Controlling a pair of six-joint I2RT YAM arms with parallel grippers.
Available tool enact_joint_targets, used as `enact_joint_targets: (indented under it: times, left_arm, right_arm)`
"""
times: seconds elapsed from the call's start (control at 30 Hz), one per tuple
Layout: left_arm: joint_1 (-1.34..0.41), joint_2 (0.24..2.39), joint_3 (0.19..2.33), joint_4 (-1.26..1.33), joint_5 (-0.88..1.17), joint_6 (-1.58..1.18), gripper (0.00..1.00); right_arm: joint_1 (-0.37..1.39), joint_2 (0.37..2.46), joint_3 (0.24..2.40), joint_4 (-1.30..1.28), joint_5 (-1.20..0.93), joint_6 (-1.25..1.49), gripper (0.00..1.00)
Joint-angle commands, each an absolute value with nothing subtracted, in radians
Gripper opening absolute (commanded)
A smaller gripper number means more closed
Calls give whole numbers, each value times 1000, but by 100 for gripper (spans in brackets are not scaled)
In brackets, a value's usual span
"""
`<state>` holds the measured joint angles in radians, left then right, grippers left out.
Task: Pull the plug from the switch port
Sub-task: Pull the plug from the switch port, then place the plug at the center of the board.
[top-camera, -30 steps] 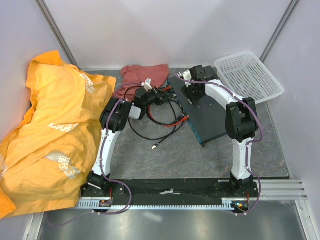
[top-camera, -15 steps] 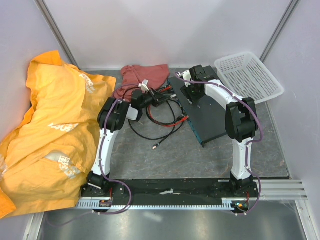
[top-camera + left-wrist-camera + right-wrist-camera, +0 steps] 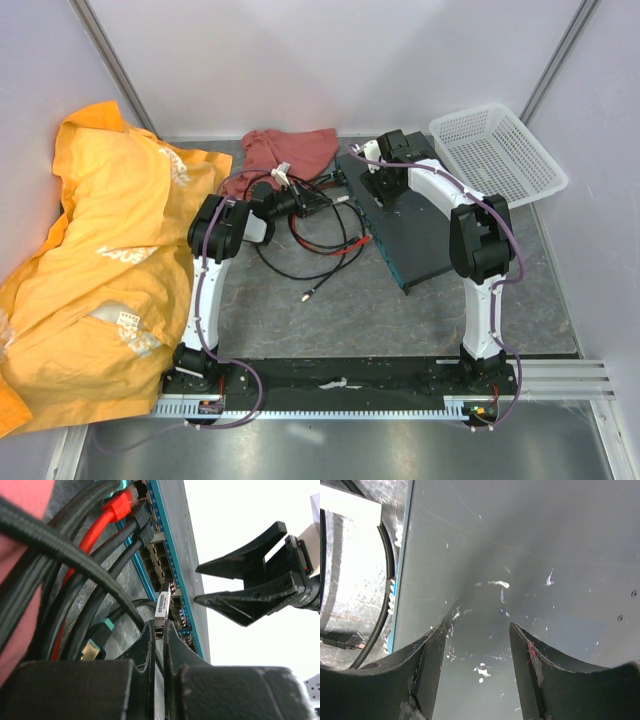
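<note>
Pinching the plug [image 3: 162, 606] (seemingly out), left pincer [image 3: 159, 626] sits beside the switch [image 3: 182, 545].

The plug [image 3: 162, 606] shows most of its length; the left pincer [image 3: 159, 628] hides the rest.

A robot test cell in a lab is shown. A grey table [image 3: 350, 310] is enclosed by plain white panels [image 3: 330, 60] framed in aluminium posts [image 3: 110, 65]. Two arms [image 3: 205, 290] are bolted to a black rail [image 3: 340, 375] with a slotted cable duct [image 3: 330, 408], well nearer than the left end effector [image 3: 328, 203].
</note>
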<state>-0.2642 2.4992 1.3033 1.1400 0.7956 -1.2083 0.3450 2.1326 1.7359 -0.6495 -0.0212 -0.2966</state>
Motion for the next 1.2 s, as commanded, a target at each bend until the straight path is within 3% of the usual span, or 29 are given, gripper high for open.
enact_joint_targets:
  times: [0.0,0.63,0.87,1.17]
  left_arm:
    - [-212,2474,1267,1078,830,-1144,2]
    - [-219,2303,1184,1106,1132,-1078,2]
    - [-285,2215,1204,1109,1290,-1046,2]
    - [-520,2148,1337,937,1275,-1029,2]
  right_arm:
    - [382,2298,1683,-696,-29,-302,64]
    - [388,2231,1736,-670,-38,-302,64]
    - [362,2056,1818,-678,-34,-301,64]
    - [230,1731,1904,-672,-6,-259,66]
